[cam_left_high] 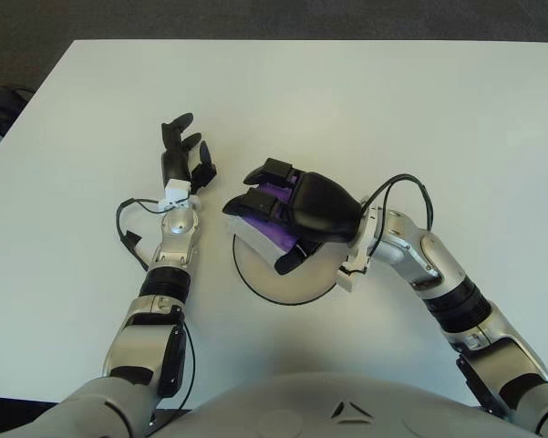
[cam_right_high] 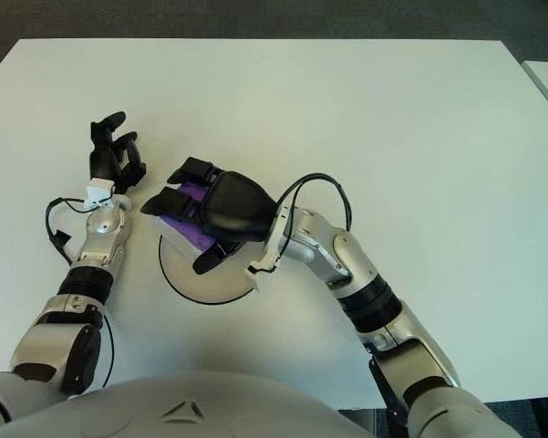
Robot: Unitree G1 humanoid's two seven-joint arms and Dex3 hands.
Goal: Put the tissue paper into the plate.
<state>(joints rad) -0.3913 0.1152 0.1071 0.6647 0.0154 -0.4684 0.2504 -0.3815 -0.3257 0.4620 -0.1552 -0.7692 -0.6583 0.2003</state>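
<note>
Your right hand point(cam_left_high: 287, 205) sits over the far-left part of the round white plate with a dark rim point(cam_left_high: 312, 290), its black fingers point(cam_left_high: 272, 170) straightened out over the purple pack of tissue paper point(cam_left_high: 278, 199). You can see the pack between the two upper fingers and the thumb below, and the hand has opened and is letting go of it. Most of the pack is hidden under the black palm shell; the part that shows is a purple strip running from the far right down toward the near left, with a paler edge poking out past the fingertips at the plate's left rim. Whether the pack touches the plate you cannot tell from either view.

Your left hand point(cam_left_high: 184, 153) shows to the left of the plate, well apart from it, over the white table point(cam_left_high: 419, 109), fingers extended away from you and loosely spread, holding nothing.
</note>
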